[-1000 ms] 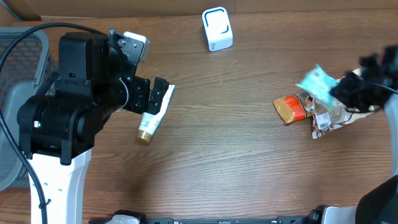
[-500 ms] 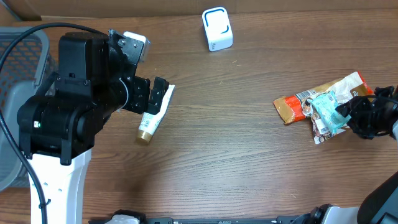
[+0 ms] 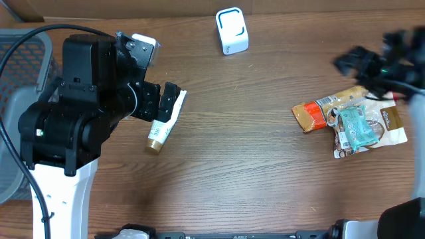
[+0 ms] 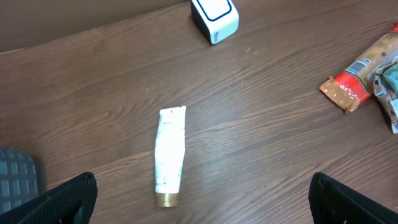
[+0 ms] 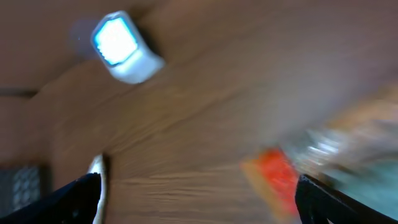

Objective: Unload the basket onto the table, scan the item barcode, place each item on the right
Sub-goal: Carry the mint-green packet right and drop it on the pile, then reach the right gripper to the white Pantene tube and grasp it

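Note:
The white barcode scanner (image 3: 231, 30) with a blue rim stands at the back middle of the table; it also shows in the left wrist view as scanner (image 4: 214, 18) and blurred in the right wrist view as scanner (image 5: 124, 46). A teal packet (image 3: 355, 127) lies on a brown-and-white pouch (image 3: 388, 126) beside an orange snack pack (image 3: 313, 115) at the right. My right gripper (image 3: 352, 63) hangs open and blurred above and behind that pile, holding nothing. My left gripper (image 3: 161, 98) is open over a white tube (image 3: 161, 125) with a gold cap, seen as tube (image 4: 170, 155) from the left wrist.
A grey mesh basket (image 3: 16, 113) stands at the far left edge behind the left arm. A cardboard wall runs along the back of the table. Bare wood lies between the tube and the snack pile.
My right gripper opened and let go of the teal packet, which now rests on the pile. That gripper then swung up and back toward the scanner. The left arm has not moved.

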Available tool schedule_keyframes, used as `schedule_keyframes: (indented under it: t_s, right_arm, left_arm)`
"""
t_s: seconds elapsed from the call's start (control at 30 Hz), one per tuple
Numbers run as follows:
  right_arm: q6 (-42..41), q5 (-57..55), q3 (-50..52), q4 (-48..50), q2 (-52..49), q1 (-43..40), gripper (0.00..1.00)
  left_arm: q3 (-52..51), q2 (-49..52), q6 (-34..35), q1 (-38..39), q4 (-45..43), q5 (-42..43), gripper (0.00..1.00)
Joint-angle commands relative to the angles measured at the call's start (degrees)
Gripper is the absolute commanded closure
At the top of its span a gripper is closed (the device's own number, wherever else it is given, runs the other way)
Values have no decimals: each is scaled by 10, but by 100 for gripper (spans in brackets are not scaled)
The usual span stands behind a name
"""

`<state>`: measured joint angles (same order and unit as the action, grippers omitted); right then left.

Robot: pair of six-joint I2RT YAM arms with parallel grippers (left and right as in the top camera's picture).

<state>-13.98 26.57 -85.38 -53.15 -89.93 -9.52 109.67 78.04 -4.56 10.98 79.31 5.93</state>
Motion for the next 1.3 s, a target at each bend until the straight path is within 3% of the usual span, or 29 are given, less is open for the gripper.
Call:
schedule_keyframes:
  t_s: [0.0, 0.3, 0.57, 1.07, 1.27]
  right_arm:
    - [-75, 19, 7, 57, -15, 94, 0]
    - [-208, 7, 18, 262, -147, 306, 0]
    - [-346, -67, 18, 382, -280, 429, 9]
    - [-358, -137, 17, 567, -413, 548, 16]
    - [-353, -146, 17, 599, -433, 565, 27]
  left_arm:
    - [0, 3, 7, -1, 0, -2, 0]
    - [0, 3, 7, -1, 0, -2, 0]
    - [0, 3, 7, -1, 0, -2, 0]
    - [0, 3, 7, -1, 0, -2, 0]
    - [0, 3, 7, -1, 0, -2, 0]
